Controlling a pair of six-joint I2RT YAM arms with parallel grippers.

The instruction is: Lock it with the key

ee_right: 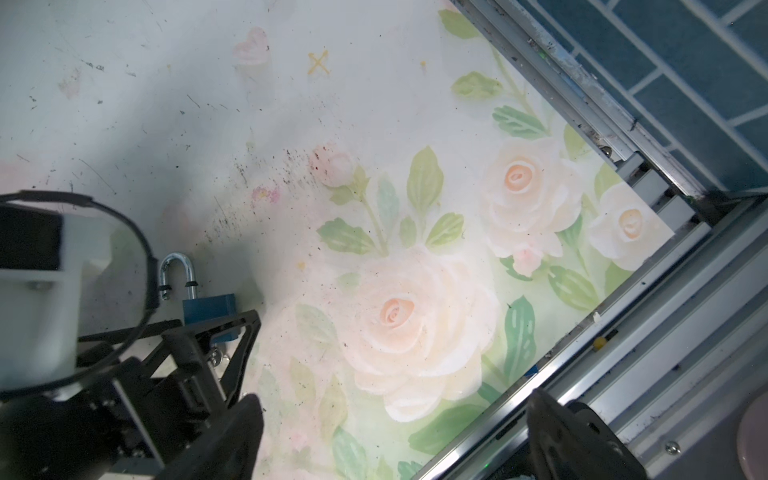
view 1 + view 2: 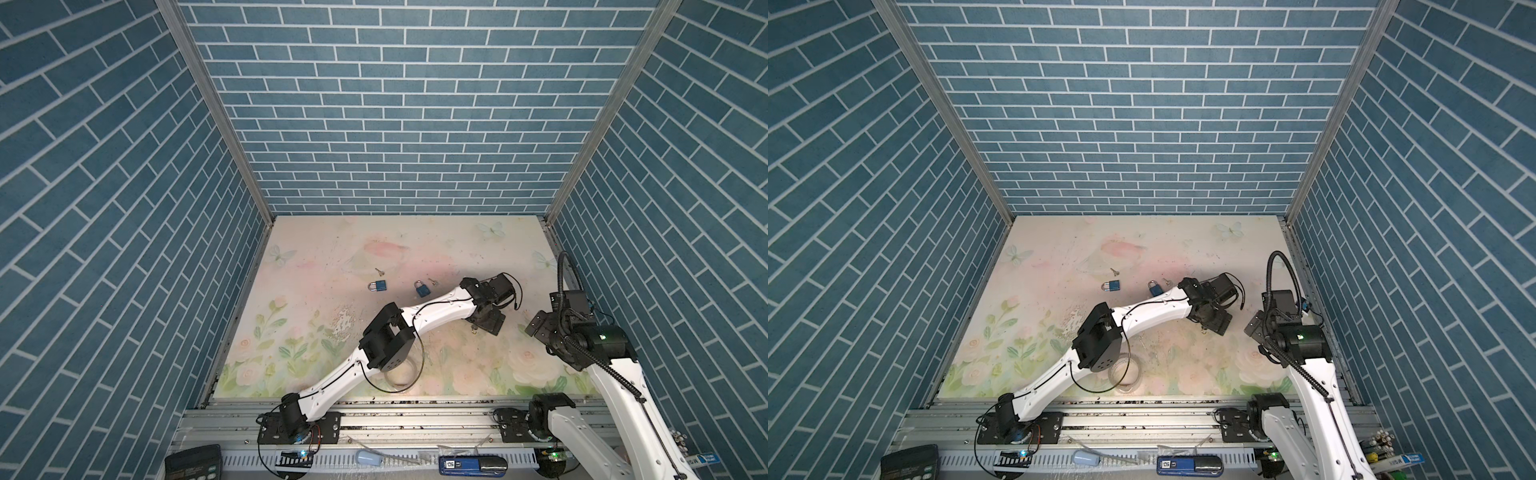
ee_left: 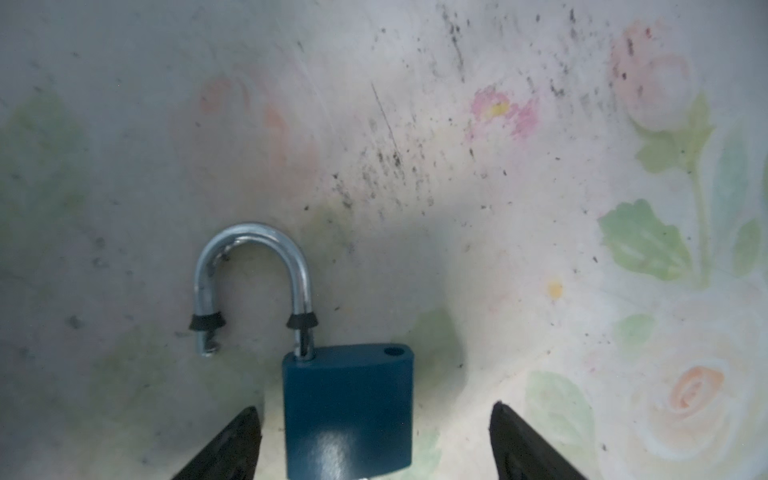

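Left claw [image 3: 374, 409] hanging wide open, straddling padlock [image 3: 347, 395], gripping nothing. Padlock lying flat on table [image 3: 457, 124], lower centre of left wrist view; shackle [image 3: 253, 249] standing open, free end out of body. Right claw [image 1: 395, 397] gaping empty at lower edge of right wrist view. You are likely setting up body grasp: be centring lock between fingers, sparing key [image 1: 216, 356] seemingly protruding from base.

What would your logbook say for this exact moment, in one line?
left jaws: open, either side of blue padlock | shackle: swung open | right jaws: open, empty, off to the side
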